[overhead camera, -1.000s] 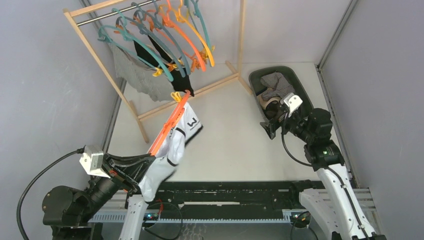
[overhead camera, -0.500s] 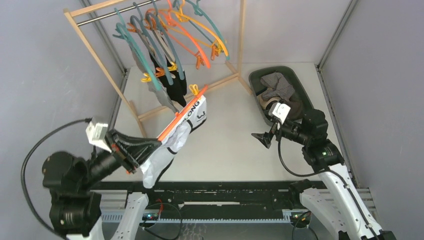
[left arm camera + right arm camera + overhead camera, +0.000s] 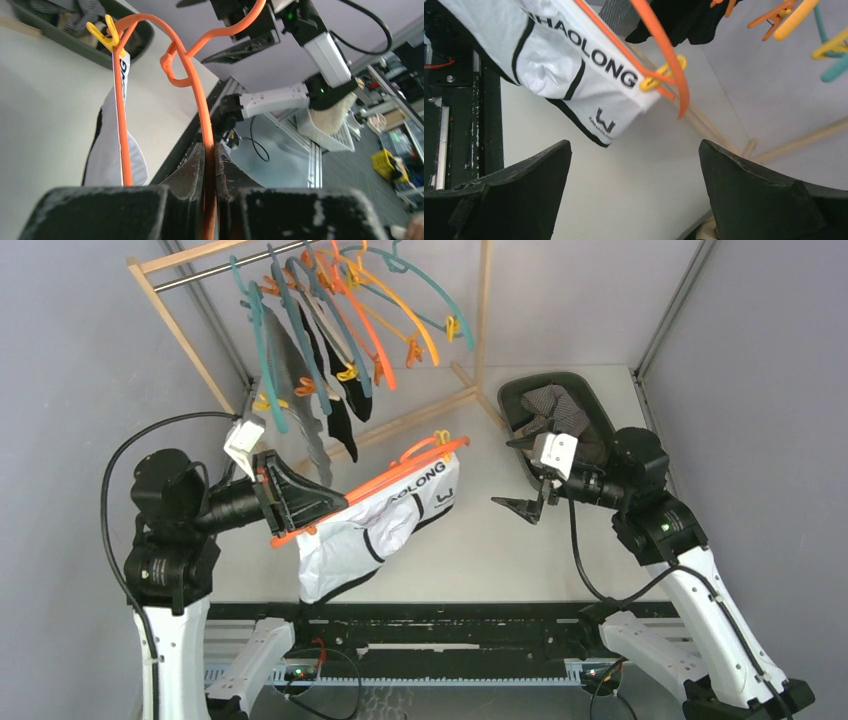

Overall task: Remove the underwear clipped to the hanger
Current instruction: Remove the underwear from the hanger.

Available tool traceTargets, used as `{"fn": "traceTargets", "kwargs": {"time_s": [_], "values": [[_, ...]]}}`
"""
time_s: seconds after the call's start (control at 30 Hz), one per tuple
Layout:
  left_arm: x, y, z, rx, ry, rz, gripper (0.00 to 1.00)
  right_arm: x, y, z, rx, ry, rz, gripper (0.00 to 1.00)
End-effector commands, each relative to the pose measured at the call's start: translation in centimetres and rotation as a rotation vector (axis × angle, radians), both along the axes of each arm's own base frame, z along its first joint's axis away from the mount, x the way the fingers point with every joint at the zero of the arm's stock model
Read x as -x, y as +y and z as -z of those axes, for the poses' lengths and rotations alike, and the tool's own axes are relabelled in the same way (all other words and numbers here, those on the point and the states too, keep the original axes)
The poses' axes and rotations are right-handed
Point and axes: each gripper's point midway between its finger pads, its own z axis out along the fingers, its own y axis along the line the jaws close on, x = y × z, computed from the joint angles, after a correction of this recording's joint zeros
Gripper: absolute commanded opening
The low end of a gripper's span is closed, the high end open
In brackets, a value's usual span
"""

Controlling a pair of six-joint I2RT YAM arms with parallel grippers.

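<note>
Pale worktop (image 3: 480, 545) beneath a wooden clothes rack (image 3: 484, 300), plain grey walls (image 3: 70, 360) behind and flanking the rack, black slotted rail (image 3: 450, 625) opposite it, even diffuse light

Left wrist view. At bottom centre you see the left gripper (image 3: 210, 165), its two dark fingers pressed together on the orange hanger (image 3: 199, 105), whose wire runs up to the top edge. At upper left, a yellow clip (image 3: 107, 31) pins the white, black-trimmed underwear (image 3: 107, 150), which hangs over the pale table (image 3: 45, 100). A dark bin (image 3: 142, 37) lies behind; the right arm (image 3: 325, 50) fills the upper right.
</note>
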Motion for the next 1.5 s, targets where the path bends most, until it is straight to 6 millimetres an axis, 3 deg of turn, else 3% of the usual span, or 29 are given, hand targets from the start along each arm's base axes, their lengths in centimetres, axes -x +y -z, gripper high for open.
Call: {"fn": "traceTargets", "kwargs": {"time_s": [0.0,0.23,0.67,0.77,0.93,0.97,1.03,1.27,1.4,1.47], "values": [[0.2,-1.3,-0.2,-0.001,-0.068,0.134,0.0,0.2,0.9,-1.5,0.021,-0.046,-0.044,0.96],[0.3,-2.7,0.2,0.004,-0.041,0.272,0.0,1.1,1.7,-1.0,0.061,-0.015,-0.116,0.87],[1.0,-4.7,1.0,-0.006,-0.029,0.451,0.0,3.5,2.9,-0.4,0.026,0.107,-0.241,0.54],[1.1,-4.9,0.9,-0.006,-0.028,0.465,0.0,3.6,3.1,-0.1,0.029,0.126,-0.252,0.41],[0.7,-5.1,1.2,-0.007,-0.024,0.465,0.0,3.6,3.0,0.2,0.039,0.127,-0.248,0.03],[0.6,-5.1,1.2,-0.005,-0.023,0.462,0.02,3.6,2.8,0.3,0.042,0.121,-0.24,0.0],[0.4,-5.2,1.3,-0.004,-0.025,0.457,0.14,3.6,2.4,0.3,0.039,0.102,-0.221,0.0],[-0.3,-4.9,0.4,-0.034,-0.165,0.372,0.72,4.0,0.5,0.6,0.004,0.091,-0.167,0.0],[-1.5,-3.9,-0.6,-0.085,-0.293,0.232,0.92,4.2,-0.8,1.6,0.009,0.081,-0.122,0.0],[-2.8,-3.2,-0.9,-0.11,-0.328,0.123,0.96,4.6,-1.3,2.0,0.012,0.056,-0.106,0.0]]}}
